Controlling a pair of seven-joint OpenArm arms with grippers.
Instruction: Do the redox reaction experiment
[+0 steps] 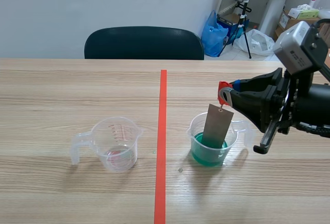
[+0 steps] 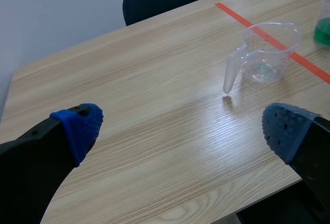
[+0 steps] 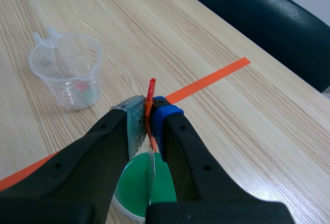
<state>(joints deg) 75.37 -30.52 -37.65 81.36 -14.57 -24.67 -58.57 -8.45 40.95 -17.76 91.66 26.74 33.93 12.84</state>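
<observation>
grey plate (image 1: 216,126) hangs in the beaker (image 1: 233,140) of green liquid (image 1: 206,156), its red clip (image 1: 223,86) clamped in the right tool (image 1: 230,95); left tool (image 2: 183,127) sits spread apart. a swing could tip the beaker, or the clip may slip and splash.

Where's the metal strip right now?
In the scene view, the metal strip hangs right of the orange tape line, its lower end in the cup of green liquid, held at the top by a red clip in the right claw.
</observation>
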